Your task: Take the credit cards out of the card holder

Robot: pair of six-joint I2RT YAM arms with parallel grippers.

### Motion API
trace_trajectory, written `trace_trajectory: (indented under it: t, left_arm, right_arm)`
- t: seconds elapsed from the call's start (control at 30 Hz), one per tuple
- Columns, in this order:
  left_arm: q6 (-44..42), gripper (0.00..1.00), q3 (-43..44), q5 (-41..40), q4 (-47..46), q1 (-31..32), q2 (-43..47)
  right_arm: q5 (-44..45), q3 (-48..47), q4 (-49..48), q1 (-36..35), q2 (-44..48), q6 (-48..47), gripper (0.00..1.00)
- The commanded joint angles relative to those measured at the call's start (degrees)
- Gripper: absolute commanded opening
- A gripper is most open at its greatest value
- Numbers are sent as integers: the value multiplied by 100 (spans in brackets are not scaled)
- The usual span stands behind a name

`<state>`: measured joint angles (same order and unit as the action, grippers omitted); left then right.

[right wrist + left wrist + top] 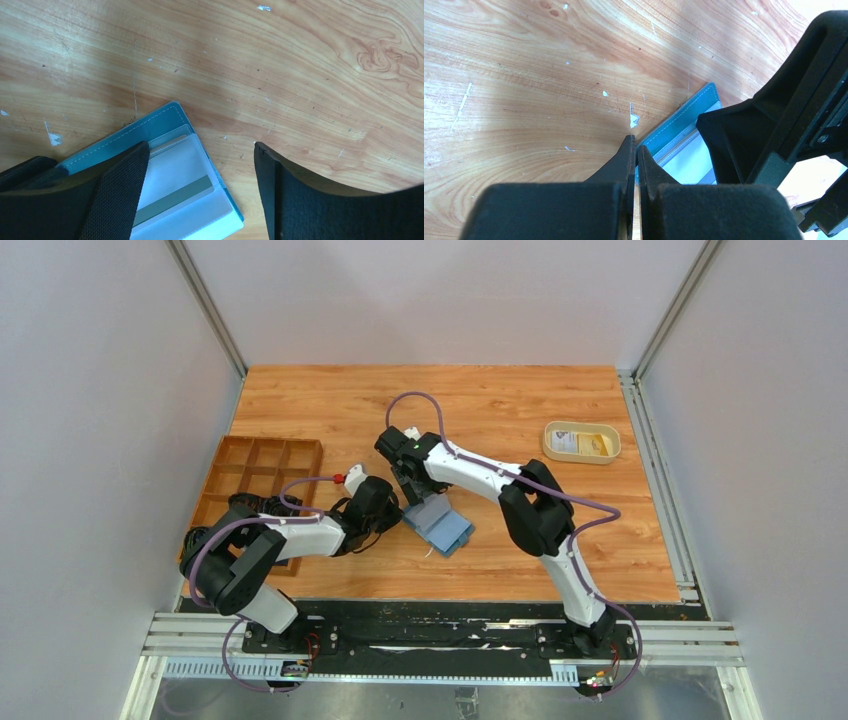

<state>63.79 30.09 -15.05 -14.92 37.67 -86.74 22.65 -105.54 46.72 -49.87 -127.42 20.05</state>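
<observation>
The blue card holder [445, 525] lies open on the wooden table between the two arms. In the right wrist view the card holder [150, 125] shows a clear sleeve with a whitish credit card [180, 172] inside, marked by a grey-green stripe. My right gripper [413, 488] [201, 144] is open just above the holder's far end, with one finger [120, 185] over the sleeve and the other over bare wood. My left gripper [398, 518] [635, 145] is at the holder's [684, 125] left edge, its jaws closed to a thin slit with blue showing between them.
A cream oval dish [552, 430] at the back right holds yellow and whitish cards [580, 444]. A brown wooden compartment tray [262, 480] stands at the left edge, behind the left arm. Grey walls and metal rails bound the table.
</observation>
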Motion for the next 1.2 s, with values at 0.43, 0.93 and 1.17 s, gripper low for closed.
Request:
trace_trajectory:
  t: [0.43,0.93,1.17]
  left_arm:
    - [42,0,18,-703,300,-12,-96]
    - [154,0,108,-743,302,-34,-267]
    - [413,0,129,-879,511,-66,-224]
  right_arm:
    - [-533,1378,84,47,1486,112,82]
    - [-1388,2889,-1986,186,2837,274,96]
    - [-1906,3390,-2201,313,2813,725,95]
